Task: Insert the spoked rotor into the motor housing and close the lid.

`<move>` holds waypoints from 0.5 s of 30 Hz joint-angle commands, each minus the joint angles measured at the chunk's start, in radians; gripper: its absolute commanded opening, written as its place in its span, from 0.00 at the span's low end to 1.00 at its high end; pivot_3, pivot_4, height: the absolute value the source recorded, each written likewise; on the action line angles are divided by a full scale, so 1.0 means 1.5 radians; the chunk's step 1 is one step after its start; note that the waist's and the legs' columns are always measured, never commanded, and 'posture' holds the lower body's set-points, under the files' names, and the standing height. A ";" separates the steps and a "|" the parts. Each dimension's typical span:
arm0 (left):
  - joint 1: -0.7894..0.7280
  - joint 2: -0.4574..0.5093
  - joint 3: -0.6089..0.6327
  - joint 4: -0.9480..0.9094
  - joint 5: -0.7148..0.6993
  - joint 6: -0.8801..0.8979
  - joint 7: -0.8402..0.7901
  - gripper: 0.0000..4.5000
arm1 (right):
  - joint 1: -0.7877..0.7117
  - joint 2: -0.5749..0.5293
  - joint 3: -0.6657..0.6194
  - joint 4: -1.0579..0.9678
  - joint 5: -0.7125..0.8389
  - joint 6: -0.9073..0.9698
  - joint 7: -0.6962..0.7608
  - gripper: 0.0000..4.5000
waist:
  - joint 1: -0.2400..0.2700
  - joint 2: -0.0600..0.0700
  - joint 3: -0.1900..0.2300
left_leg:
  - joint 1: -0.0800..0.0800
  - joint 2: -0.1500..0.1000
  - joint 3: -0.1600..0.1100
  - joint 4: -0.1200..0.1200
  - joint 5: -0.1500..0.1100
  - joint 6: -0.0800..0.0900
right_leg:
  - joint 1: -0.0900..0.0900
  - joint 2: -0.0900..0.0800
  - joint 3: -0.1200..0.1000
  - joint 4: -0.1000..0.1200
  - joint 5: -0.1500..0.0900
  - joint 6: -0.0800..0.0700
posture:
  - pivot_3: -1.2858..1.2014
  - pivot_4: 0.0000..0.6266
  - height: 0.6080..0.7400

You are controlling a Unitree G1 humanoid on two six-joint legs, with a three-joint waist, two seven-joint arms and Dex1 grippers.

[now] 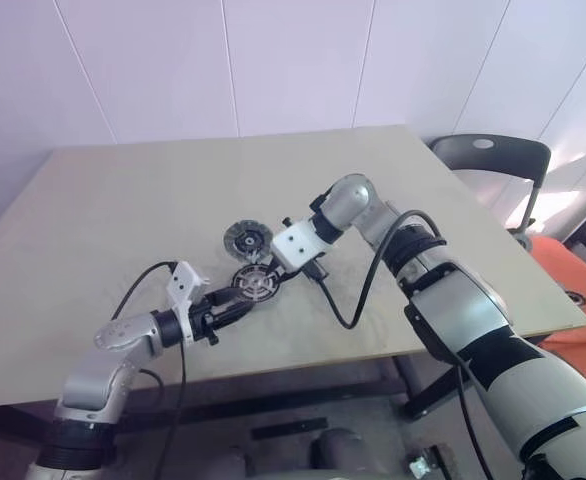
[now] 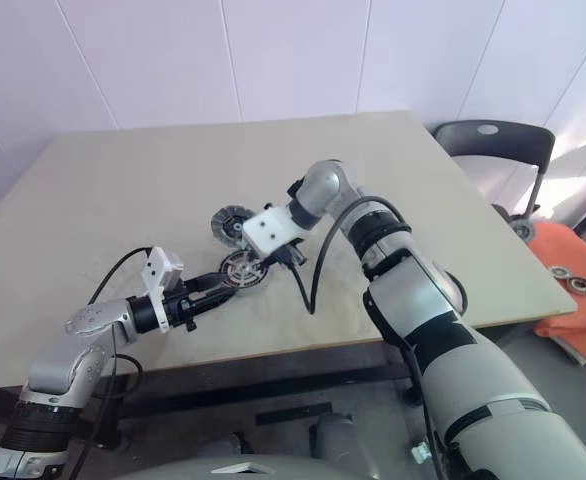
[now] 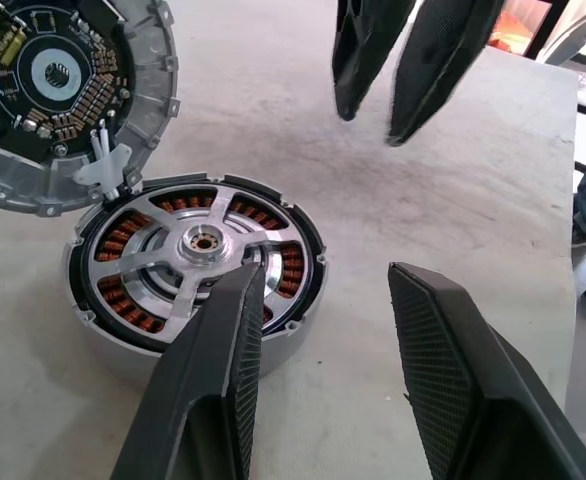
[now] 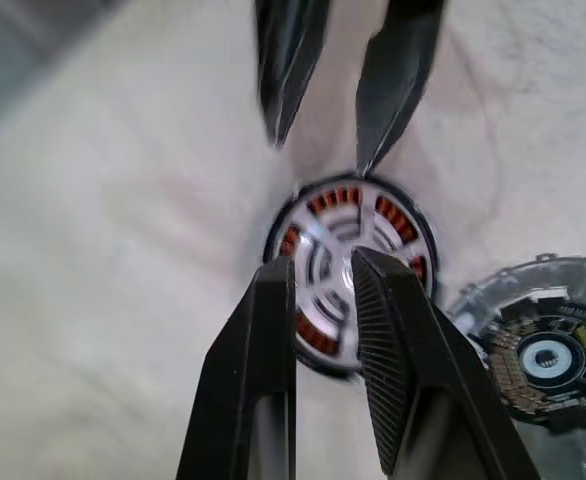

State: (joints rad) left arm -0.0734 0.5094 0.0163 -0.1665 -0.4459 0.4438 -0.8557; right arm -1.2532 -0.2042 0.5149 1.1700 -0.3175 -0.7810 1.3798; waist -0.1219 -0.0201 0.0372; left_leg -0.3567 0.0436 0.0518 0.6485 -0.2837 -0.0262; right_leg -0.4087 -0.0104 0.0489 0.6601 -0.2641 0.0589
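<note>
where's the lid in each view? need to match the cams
Left eye view: lid on the table, just beyond the motor housing.
Right eye view: lid, same spot.
Left wrist view: upper-left corner, circuit side up.
Right wrist view: lower-right corner.
Shared landmark: the motor housing with the spoked rotor inside.

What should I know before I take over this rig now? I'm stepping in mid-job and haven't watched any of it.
Left end effector: open, empty, low at the near edge of the motor housing, one finger against its rim.
Right end effector: slightly open, holding nothing, hanging above the housing.
Spoked rotor: already seated in the housing, copper windings showing through its gaps.
Lid: on the table beside the housing, circuit side up, its edge touching the housing's rim.
Done: rotor inserted.
Left: pick up the lid, likely turn it over, and close it onto the housing.
</note>
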 commanded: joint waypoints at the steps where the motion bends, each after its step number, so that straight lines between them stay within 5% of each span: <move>1: -0.016 0.008 0.008 -0.010 -0.006 -0.009 -0.007 0.47 | -0.010 -0.014 0.049 0.017 -0.099 -0.112 -0.149 0.21 | 0.000 0.000 0.000 | 0.000 0.000 0.000 0.000 0.000 0.000 | 0.000 0.000 0.000 0.000 0.000 0.000 | 0.52 0.00 1.00; 6: -0.020 0.011 0.016 -0.009 -0.006 -0.007 -0.006 0.47 | -0.031 -0.017 0.128 0.049 -0.233 -0.149 -0.344 0.21 | 0.000 0.000 0.000 | 0.000 0.000 0.000 0.000 0.000 0.000 | 0.000 0.000 0.001 0.000 0.000 -0.001 | 0.52 0.00 1.00; 15: -0.002 0.010 0.019 -0.023 -0.008 -0.006 0.001 0.47 | -0.049 0.003 0.164 0.087 -0.294 -0.148 -0.438 0.21 | 0.000 0.000 0.000 | 0.000 0.000 0.000 0.000 0.000 0.000 | 0.000 0.000 0.001 0.000 -0.001 -0.002 | 0.52 0.00 1.00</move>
State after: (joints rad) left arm -0.0750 0.5198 0.0216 -0.1671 -0.4462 0.4443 -0.8608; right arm -1.2843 -0.2084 0.7658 1.3015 -0.7548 -0.9996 0.7442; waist -0.1215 -0.0200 0.0374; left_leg -0.3563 0.0436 0.0521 0.6483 -0.2836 -0.0261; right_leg -0.4087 -0.0107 0.0500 0.6601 -0.2649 0.0574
